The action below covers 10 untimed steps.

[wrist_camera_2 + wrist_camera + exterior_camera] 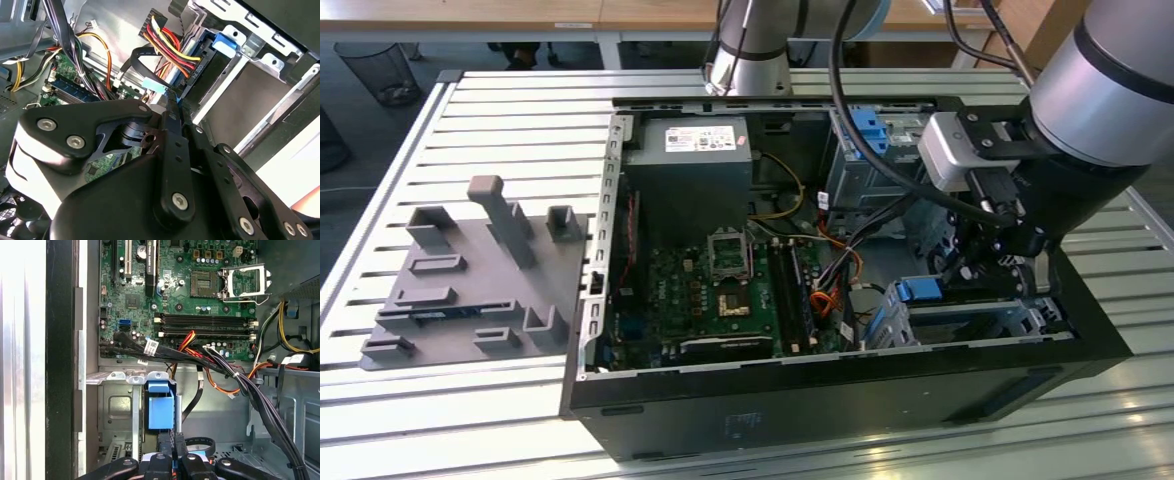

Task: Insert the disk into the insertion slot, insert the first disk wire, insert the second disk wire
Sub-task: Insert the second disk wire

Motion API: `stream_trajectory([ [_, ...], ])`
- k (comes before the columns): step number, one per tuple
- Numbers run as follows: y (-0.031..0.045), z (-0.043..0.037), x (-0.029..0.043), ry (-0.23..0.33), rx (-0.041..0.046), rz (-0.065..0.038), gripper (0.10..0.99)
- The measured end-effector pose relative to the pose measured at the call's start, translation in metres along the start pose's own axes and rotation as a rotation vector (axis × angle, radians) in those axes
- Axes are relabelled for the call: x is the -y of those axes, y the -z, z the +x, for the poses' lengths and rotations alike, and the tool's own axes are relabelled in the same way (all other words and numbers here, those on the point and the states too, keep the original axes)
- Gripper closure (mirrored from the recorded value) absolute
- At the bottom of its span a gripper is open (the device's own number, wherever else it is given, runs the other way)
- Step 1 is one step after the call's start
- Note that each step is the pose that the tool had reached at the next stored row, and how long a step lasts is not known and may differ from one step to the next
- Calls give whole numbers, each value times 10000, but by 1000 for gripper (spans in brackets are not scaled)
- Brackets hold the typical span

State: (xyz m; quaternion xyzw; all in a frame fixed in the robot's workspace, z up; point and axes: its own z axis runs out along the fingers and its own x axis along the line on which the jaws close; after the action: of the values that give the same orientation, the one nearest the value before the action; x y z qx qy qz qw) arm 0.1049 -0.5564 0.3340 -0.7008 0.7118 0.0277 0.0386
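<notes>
The disk's blue carrier (921,292) (227,41) (161,410) sits inside the insertion slot (987,322) (272,62) (117,410) at the case's corner on the exterior view's right. A red, yellow and black disk wire (172,47) ends in a black plug pressed against the carrier's end. My gripper (981,262) (175,102) (174,440) hangs low over that end. Its fingers (170,130) are shut on the tip of a flat black disk wire (142,57) (192,400) with a pale blue tag (155,85).
The open computer case (854,400) holds a green motherboard (720,285) (200,290), a power supply (687,165) and a taller grey bay with a blue latch (867,130). A thick black cable bundle (260,405) runs beside the slot. A grey fixture plate (467,280) lies on the slatted table.
</notes>
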Motion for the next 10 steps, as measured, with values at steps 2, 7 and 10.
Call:
stream_trajectory([
  [2, 0, 1, 3, 0, 0, 0, 937],
  [7, 0, 5, 18, 1, 0, 0, 937],
  [10, -2, 7, 22, -1, 2, 0, 937],
])
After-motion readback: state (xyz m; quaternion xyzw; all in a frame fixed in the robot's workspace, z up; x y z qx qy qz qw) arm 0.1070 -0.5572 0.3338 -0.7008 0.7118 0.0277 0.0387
